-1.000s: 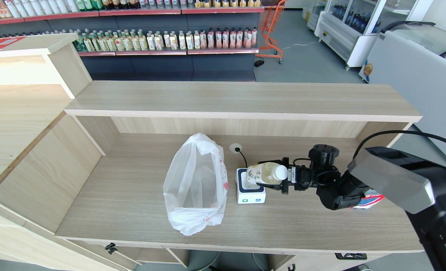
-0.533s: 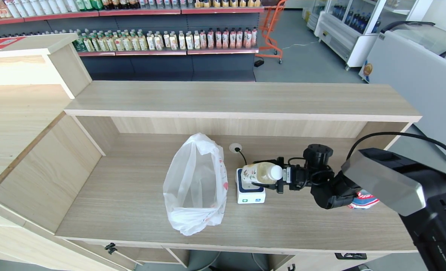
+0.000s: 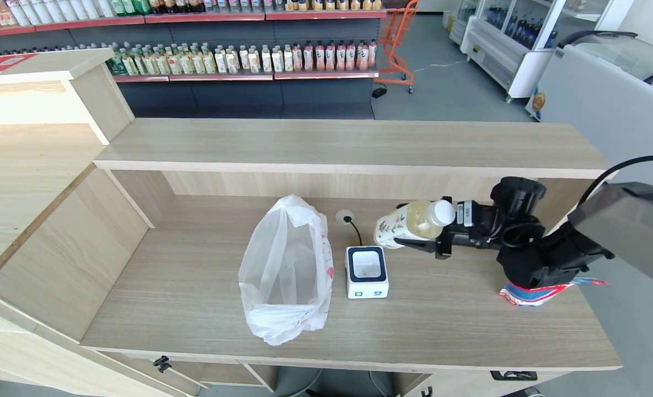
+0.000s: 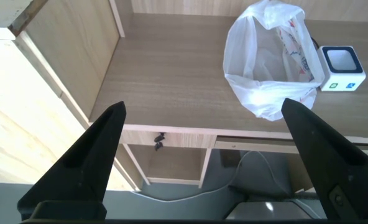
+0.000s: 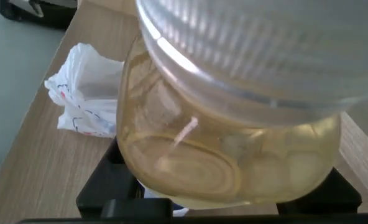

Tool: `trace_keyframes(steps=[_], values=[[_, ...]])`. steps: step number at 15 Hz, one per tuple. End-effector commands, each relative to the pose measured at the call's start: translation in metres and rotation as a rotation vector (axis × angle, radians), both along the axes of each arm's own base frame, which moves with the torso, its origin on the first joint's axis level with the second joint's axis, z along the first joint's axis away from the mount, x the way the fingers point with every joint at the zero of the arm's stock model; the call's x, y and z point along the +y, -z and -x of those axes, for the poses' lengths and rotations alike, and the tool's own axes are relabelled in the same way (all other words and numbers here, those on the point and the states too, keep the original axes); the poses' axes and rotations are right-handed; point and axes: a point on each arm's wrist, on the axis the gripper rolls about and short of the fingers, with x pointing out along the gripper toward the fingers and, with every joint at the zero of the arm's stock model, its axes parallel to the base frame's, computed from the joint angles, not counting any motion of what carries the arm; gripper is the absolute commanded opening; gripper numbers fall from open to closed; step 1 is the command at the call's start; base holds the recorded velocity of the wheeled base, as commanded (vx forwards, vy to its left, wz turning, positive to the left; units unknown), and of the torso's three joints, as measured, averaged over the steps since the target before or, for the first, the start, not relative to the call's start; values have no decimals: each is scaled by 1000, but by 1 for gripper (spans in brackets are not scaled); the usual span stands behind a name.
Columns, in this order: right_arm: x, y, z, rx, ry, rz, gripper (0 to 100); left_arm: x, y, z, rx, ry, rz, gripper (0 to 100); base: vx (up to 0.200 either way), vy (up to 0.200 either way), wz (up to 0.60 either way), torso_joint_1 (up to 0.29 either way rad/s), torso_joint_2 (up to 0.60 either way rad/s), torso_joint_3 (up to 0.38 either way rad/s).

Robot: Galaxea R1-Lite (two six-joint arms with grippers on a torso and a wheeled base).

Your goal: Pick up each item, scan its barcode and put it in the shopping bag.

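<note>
Tea bottle (image 3: 397, 230): clamped in our right gripper (image 3: 415, 226), now raised off the scanner (image 3: 366, 271); we judge shopping bag (image 3: 285, 270) next.

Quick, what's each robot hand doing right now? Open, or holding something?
Left gripper: open, holding nothing.
Right gripper: closed on the drink bottle, holding it above the counter.

blocked: white translucent plastic shopping bag (image 3: 285, 270) mid light wood countertop (image 3: 183, 298), white square barcode scanner (image 3: 366, 271) just beside it, narrow gap | far side: raised wooden ledge (image 3: 354, 146) walls it | free: we see room left of bag, and between scanner and red-white snack packet (image 3: 528, 295)
</note>
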Motion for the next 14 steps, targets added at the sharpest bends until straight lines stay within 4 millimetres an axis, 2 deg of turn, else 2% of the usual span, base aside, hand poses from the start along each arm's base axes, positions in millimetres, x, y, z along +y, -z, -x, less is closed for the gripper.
trace_keyframes(steps=[1,2,3,4,6,9,11,12,14], values=[[-22,-73,92,267,206,-135,0,0,0,0,0,0,1,100,0,0,0,0,0,0],[-5,-85,124,407,284,-229,0,0,0,0,0,0,1,100,0,0,0,0,0,0],[5,-93,145,510,346,-305,0,0,0,0,0,0,1,100,0,0,0,0,0,0],[8,-97,155,549,366,-319,0,0,0,0,0,0,0,100,0,0,0,0,0,0],[-1,-102,187,667,542,-308,0,0,0,0,0,0,1,100,0,0,0,0,0,0],[-13,-97,220,779,572,-287,0,0,0,0,0,0,0,100,0,0,0,0,0,0],[-13,-93,224,801,566,-279,0,0,0,0,0,0,0,100,0,0,0,0,0,0],[-12,-93,222,821,566,-288,0,0,0,0,0,0,1,100,0,0,0,0,0,0],[-8,-102,210,876,557,-346,0,0,0,0,0,0,1,100,0,200,0,-7,2,0]])
